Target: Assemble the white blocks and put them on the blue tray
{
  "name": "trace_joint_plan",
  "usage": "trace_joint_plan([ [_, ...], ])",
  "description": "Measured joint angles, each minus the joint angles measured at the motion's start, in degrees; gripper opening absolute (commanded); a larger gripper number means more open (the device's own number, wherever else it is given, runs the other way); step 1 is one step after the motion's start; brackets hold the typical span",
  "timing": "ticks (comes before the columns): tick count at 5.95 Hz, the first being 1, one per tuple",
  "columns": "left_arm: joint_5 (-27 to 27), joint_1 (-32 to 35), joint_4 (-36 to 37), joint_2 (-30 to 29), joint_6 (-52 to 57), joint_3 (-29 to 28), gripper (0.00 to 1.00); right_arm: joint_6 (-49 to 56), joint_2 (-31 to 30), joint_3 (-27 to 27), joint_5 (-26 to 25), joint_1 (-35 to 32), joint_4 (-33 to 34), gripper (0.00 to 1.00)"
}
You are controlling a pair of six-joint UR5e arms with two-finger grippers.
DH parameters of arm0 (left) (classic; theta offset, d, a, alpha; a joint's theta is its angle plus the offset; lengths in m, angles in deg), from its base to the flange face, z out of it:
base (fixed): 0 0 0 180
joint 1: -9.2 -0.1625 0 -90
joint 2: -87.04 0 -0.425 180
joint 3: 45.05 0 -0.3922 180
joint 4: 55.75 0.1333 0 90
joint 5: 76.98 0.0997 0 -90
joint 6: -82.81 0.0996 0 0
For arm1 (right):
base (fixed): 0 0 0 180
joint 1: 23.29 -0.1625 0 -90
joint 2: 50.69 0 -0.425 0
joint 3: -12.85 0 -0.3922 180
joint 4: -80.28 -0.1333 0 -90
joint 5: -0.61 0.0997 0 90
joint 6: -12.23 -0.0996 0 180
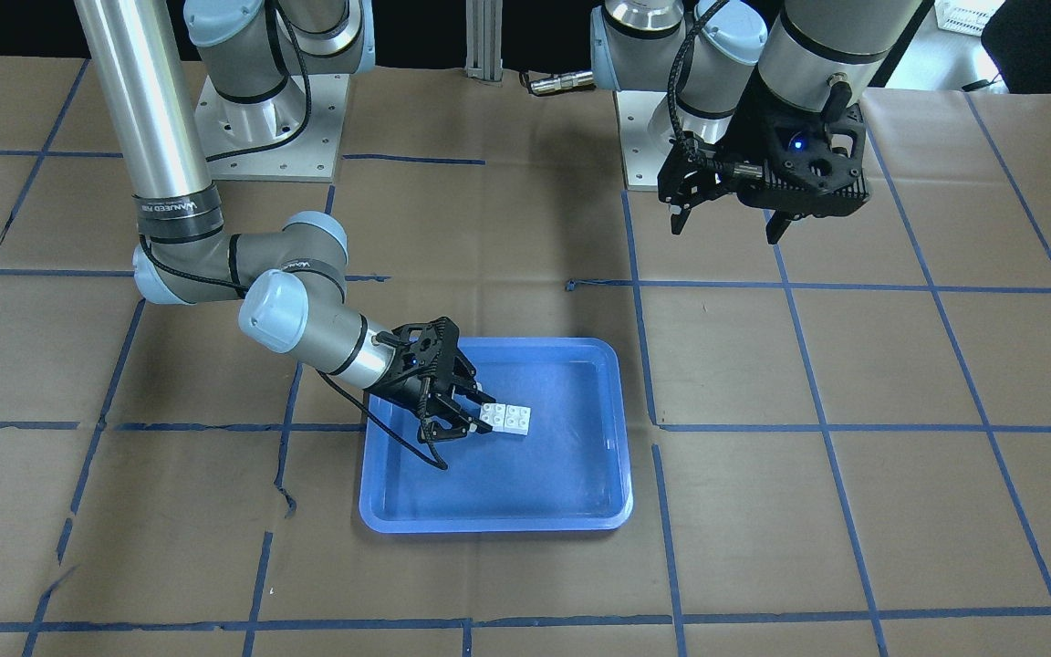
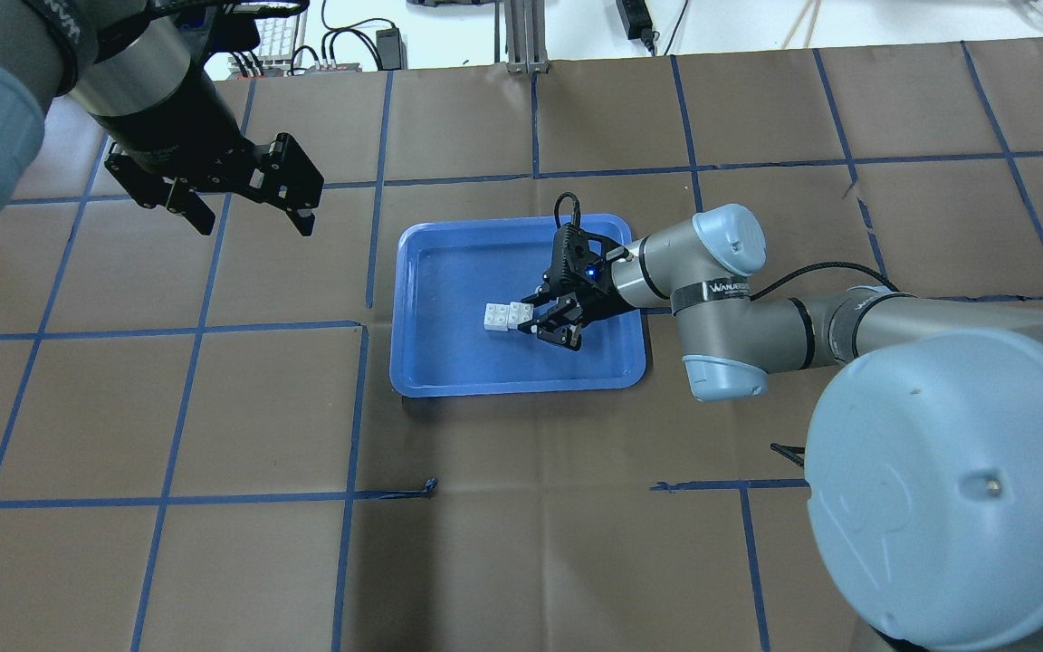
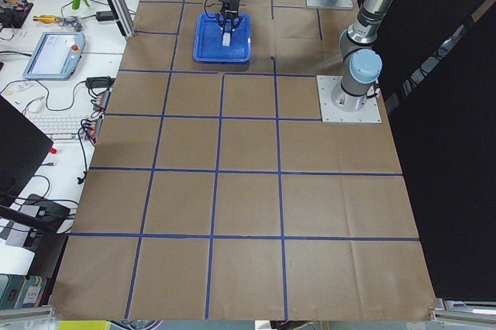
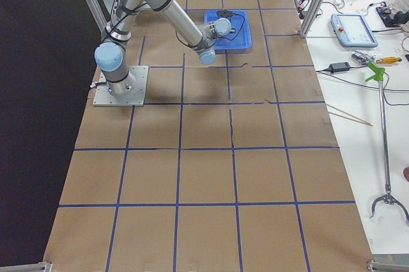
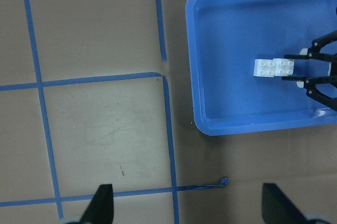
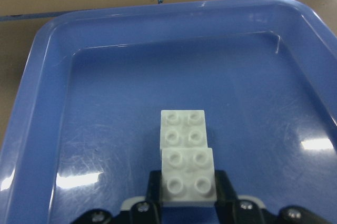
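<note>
- White blocks [image 6: 185, 153]: two small white plastic square bricks with four studs each, side by side and touching. All eight studs show, so I cannot tell whether they are locked together.
- Right gripper [image 2: 529, 319]: two black fingers [image 6: 222, 188] clamped on the flanks of the brick nearer the wrist. The other brick juts out beyond the tips.
- Location: the pair is inside the large light-blue plastic tray [image 2: 458, 290], near the middle of its floor. I cannot tell whether it rests on the floor or hangs just above it.
- The tray lies mid-length on the worktop, somewhat toward the operators' edge and well away from every corner.
- Left gripper [image 2: 254, 222]: jaws apart and empty, hovering over the brown paper cover with its blue tape grid [image 2: 214, 407], toward the worktop's left end and well apart from the tray.
- Progress (judgement): placement looks nearly done. What is left is to let go, pull the right arm clear and confirm the join.
</note>
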Motion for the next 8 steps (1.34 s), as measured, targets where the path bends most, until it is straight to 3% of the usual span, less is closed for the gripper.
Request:
trace_joint_plan([
  [6,0.32,2.11,0.36,0.0,0.04,3.06,1.0,0.0,0.03,0.17,-0.09,-0.64,-0.13,0.32],
  [8,1.19,3.39,0.0,3.57,-0.49,3.14,1.0,0.0,0.31,0.11,-0.02,-0.69,-0.02,0.32],
])
